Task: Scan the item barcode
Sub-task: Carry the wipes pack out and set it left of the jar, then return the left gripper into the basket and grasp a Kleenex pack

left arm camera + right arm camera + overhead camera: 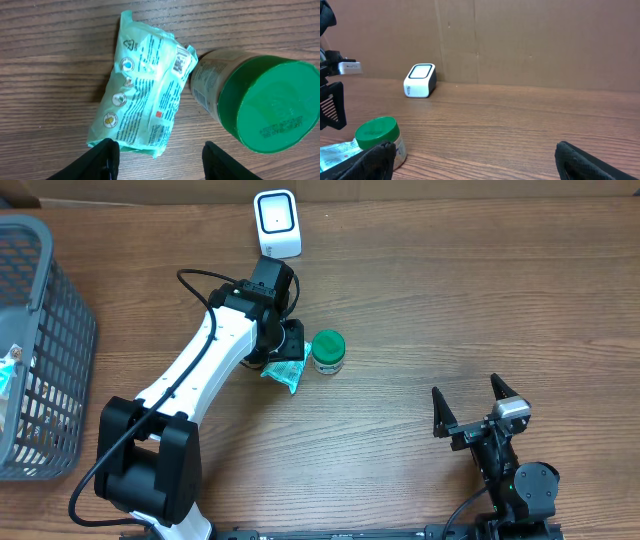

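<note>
Two items lie side by side at mid table: a pale green printed packet (285, 374) (142, 90) lying flat, and a jar with a green lid (327, 351) (260, 102) (379, 137) touching its right side. A barcode (182, 60) shows at the packet's upper right corner. My left gripper (286, 345) (161, 152) hovers over the packet's near end, open and holding nothing. The white scanner (276, 223) (420, 80) stands at the back edge. My right gripper (470, 405) (475, 160) rests open at the front right, far from both items.
A grey wire basket (40, 350) holding some goods stands at the left edge. A cardboard wall (520, 40) runs behind the scanner. The left arm's white link and black cable (200, 360) stretch from the front left toward the packet.
</note>
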Robot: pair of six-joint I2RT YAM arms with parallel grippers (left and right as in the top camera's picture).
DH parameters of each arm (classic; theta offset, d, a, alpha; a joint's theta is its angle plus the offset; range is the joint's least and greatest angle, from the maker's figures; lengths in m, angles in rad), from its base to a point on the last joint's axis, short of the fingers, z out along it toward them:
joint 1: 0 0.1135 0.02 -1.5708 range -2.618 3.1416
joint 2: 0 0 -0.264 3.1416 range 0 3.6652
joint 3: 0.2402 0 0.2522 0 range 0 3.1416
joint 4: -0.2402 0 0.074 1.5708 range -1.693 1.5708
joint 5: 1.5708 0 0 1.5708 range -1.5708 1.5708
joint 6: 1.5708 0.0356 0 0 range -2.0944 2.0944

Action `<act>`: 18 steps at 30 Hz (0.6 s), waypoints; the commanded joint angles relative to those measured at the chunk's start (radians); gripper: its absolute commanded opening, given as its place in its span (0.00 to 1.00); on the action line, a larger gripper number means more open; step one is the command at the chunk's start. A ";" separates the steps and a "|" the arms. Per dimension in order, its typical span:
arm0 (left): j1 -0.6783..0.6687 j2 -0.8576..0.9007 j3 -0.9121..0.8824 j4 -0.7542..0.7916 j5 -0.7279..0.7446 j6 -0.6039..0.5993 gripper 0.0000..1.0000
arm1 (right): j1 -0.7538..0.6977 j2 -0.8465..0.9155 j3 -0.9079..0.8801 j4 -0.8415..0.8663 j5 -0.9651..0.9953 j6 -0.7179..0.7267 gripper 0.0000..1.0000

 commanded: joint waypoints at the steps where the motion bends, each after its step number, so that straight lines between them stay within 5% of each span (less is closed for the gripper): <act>1: 0.002 0.000 0.014 0.000 -0.002 -0.006 0.56 | -0.002 -0.010 -0.011 0.005 -0.004 0.003 1.00; 10: 0.032 -0.061 0.248 -0.138 -0.056 0.041 0.57 | -0.002 -0.010 -0.011 0.005 -0.005 0.003 1.00; 18: 0.113 -0.125 0.568 -0.356 -0.060 0.126 0.69 | -0.002 -0.010 -0.011 0.005 -0.004 0.003 1.00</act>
